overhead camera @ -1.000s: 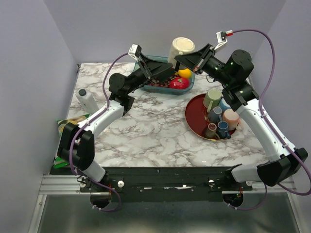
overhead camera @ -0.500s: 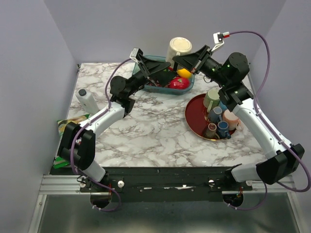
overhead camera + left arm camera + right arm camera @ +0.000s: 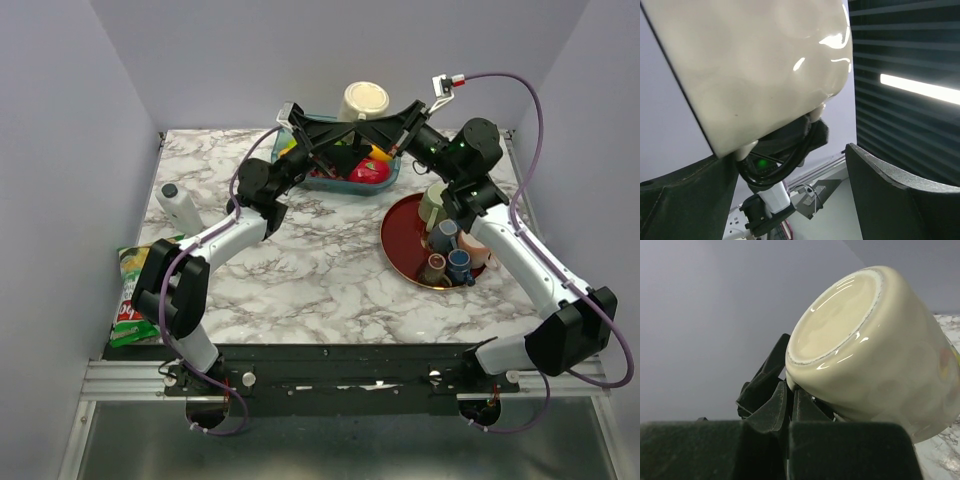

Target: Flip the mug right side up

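Note:
A cream mug hangs in the air over the back of the table, its base turned up toward the top camera. My right gripper is shut on the mug from below; in the right wrist view its fingertips meet under the mug, and the handle is hidden. My left gripper is open beside the mug. In the left wrist view the mug fills the upper left, above the left finger, while the right finger stands well apart.
A teal basket with red and yellow fruit sits under the mug. A red plate with several small cups lies to the right. A white bottle and a snack bag sit at the left edge.
The right gripper and the mug have moved slightly left. The left gripper has come in closer around the mug, its jaws a little wider.

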{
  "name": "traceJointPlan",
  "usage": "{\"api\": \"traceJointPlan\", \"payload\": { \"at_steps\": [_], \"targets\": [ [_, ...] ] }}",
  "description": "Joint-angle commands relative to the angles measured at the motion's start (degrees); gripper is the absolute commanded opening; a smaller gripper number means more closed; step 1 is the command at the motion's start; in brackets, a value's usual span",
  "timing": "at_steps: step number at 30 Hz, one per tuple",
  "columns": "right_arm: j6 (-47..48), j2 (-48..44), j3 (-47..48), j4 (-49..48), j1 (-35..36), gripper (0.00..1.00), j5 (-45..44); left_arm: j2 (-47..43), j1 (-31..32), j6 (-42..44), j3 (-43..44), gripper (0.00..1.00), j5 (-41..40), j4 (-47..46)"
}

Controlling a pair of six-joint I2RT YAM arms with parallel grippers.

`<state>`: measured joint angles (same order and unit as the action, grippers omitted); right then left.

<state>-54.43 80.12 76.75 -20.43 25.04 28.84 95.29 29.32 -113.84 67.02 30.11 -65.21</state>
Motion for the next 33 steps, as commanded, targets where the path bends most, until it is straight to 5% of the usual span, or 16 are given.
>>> {"api": "traceJointPlan", "payload": {
  "at_steps": [1,11,21,33],
  "targets": [
    [0.38,-2.24,-1.07,-7.26,0.1,0.01,1.3,-0.54,-0.49,-3.76,-1.63,0.9,-3.91,-3.87],
    [1.26,-5.93,-7.84,-7.0,0.01,0.01,1.05,-2.65,-3.39,-2.18,-3.74,0.85,-5.76,-3.52],
    [1.0,-8.57,-13.29,-8.23,0.1,0.01,1.66,-3.79,-4.62,-0.68,-4.27,0.61,-6.29,-3.78],
    [2.58,-11.03,-18.56,-10.24,0.1,0.01,3.59,-4.49,-5.15,1.43,-3.04,0.54,-6.73,-4.4]
  ]
}}
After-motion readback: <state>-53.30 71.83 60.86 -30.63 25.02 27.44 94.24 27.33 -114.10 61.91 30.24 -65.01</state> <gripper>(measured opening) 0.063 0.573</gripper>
